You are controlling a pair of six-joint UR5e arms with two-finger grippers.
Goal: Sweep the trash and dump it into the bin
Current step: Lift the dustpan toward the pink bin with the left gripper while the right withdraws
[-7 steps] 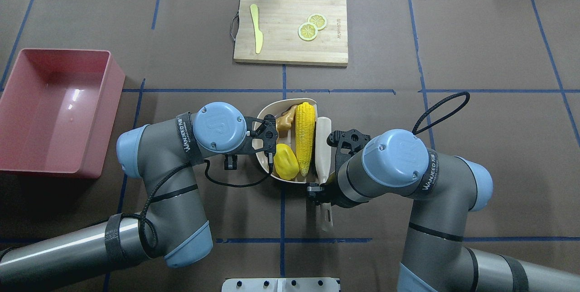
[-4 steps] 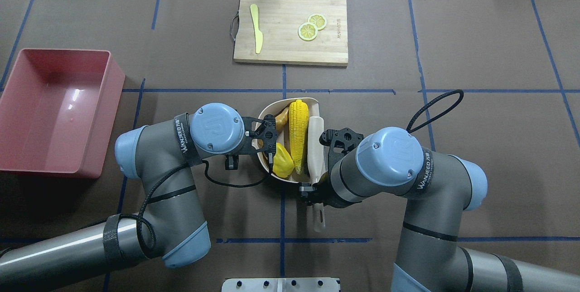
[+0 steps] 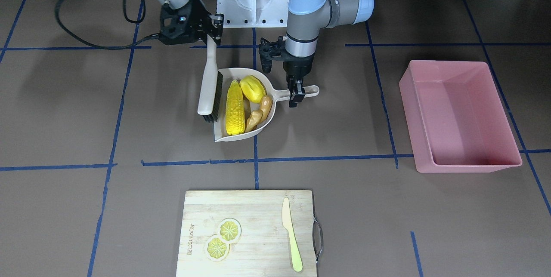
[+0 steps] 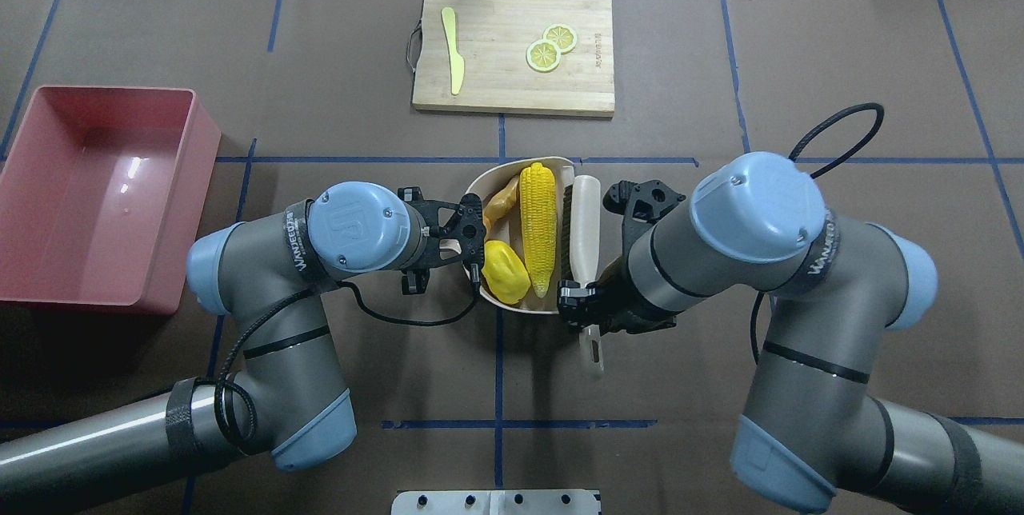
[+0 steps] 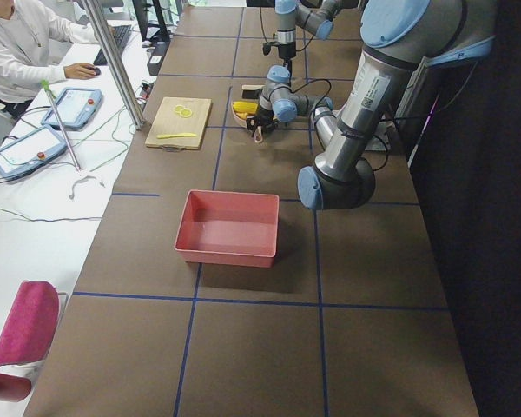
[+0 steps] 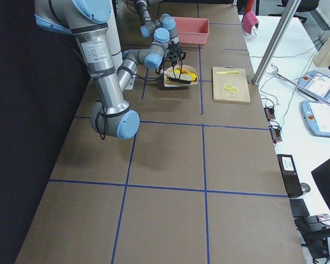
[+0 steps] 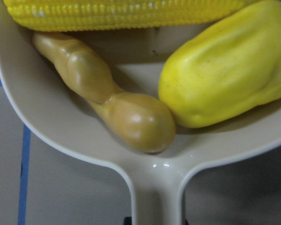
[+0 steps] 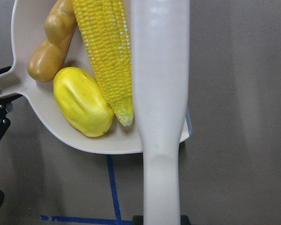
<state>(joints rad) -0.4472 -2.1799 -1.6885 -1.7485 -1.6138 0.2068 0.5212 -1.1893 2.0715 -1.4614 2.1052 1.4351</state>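
The beige dustpan (image 4: 512, 305) holds the trash: the yellow corn cob (image 4: 538, 227), the yellow potato-like lump (image 4: 506, 273) and the tan ginger root (image 4: 501, 208). All three show close up in the left wrist view: corn (image 7: 131, 14), lump (image 7: 225, 70), ginger (image 7: 107, 98). My left gripper (image 3: 297, 93) is shut on the dustpan handle (image 3: 311, 91). My right gripper (image 4: 588, 312) is shut on the handle of a white brush (image 4: 584, 219), which stands at the pan's open side next to the corn (image 8: 107, 56). The pink bin (image 4: 196, 139) sits empty at the far left of the overhead view.
A wooden cutting board (image 4: 512, 91) lies beyond the dustpan with a pale yellow-green knife (image 4: 454, 59) and two lemon slices (image 4: 552, 47). Brown table with blue tape lines lies between the dustpan and the bin (image 3: 467, 167). An operator sits at the far side in the exterior left view (image 5: 26, 43).
The brush first pushed in against the corn, then moved back right and farther from the robot. The dustpan with the trash shifted slightly away from the robot. Both grips are unchanged.
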